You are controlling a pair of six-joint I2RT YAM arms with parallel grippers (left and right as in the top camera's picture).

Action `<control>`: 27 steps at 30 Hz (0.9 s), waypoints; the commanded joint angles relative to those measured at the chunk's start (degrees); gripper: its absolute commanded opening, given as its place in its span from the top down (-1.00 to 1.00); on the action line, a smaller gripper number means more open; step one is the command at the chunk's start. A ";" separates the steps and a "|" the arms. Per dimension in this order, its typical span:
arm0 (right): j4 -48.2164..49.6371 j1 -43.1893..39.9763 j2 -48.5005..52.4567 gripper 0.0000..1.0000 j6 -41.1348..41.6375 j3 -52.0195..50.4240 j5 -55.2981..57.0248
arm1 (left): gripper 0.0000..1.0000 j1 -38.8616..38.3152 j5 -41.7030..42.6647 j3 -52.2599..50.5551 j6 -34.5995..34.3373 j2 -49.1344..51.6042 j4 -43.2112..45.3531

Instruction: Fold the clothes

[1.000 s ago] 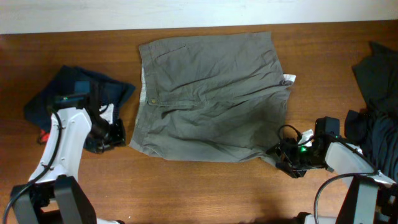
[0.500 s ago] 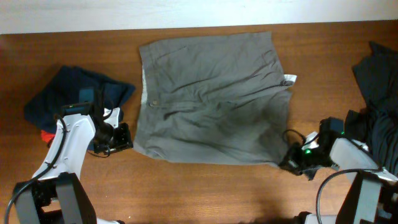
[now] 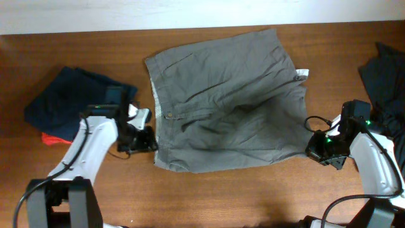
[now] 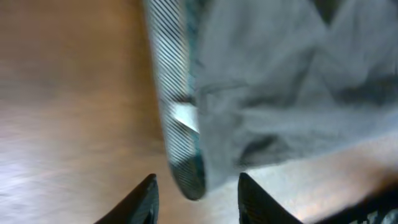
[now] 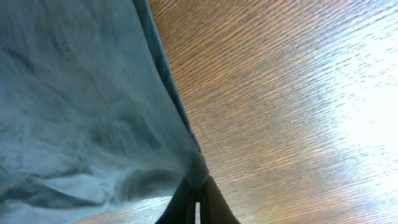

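Grey-green shorts (image 3: 228,101) lie spread across the middle of the wooden table, slightly skewed and wrinkled. My right gripper (image 3: 314,147) is at their lower right corner. In the right wrist view its fingers (image 5: 198,208) are shut on that corner of the shorts (image 5: 81,93), and the cloth rises away from them. My left gripper (image 3: 145,139) is at the lower left corner by the waistband. In the left wrist view it (image 4: 198,202) is open, with the striped end of the waistband (image 4: 183,168) hanging between the fingertips (image 4: 146,199) without touching either.
A dark navy garment (image 3: 63,101) lies bunched at the left with something red (image 3: 54,138) under its edge. A pile of dark clothes (image 3: 386,82) sits at the right edge, close behind my right arm.
My right gripper shut on the lower right corner and pulled it right and away; the shorts slid right and turned a little. My left gripper followed right to the waistband corner.
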 commanded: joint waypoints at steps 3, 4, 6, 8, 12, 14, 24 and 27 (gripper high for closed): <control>-0.22 -0.33 -0.66 0.92 -0.66 0.55 2.16 | -0.06 -2.80 1.64 -6.62 -7.76 -0.96 0.20; -0.20 -0.33 -0.66 0.92 -0.66 0.55 2.14 | -0.09 -2.80 1.64 -8.02 -9.20 -0.96 0.66; -0.15 -0.33 -0.66 0.92 -0.66 0.55 2.14 | -0.20 -2.67 1.64 -10.73 -11.91 -0.96 2.73; -0.15 -0.33 -0.66 0.92 -0.66 0.55 2.14 | -0.22 -2.64 1.66 -12.74 -15.13 -0.96 4.50; -0.20 -0.33 -0.66 0.92 -0.66 0.55 2.14 | -0.19 -2.64 1.60 -14.84 -18.08 -0.96 6.71; -0.17 -0.33 -0.66 0.92 -0.66 0.55 2.14 | -0.19 -2.64 1.40 -14.86 -18.05 -0.96 8.83; -0.11 -0.33 -0.66 0.92 -1.68 0.55 1.31 | 0.11 -2.64 0.11 -14.86 -18.08 -0.96 14.67; -0.17 -0.33 -0.66 0.92 -1.70 0.55 1.31 | 0.36 -2.64 1.07 -14.84 -18.14 -0.98 13.92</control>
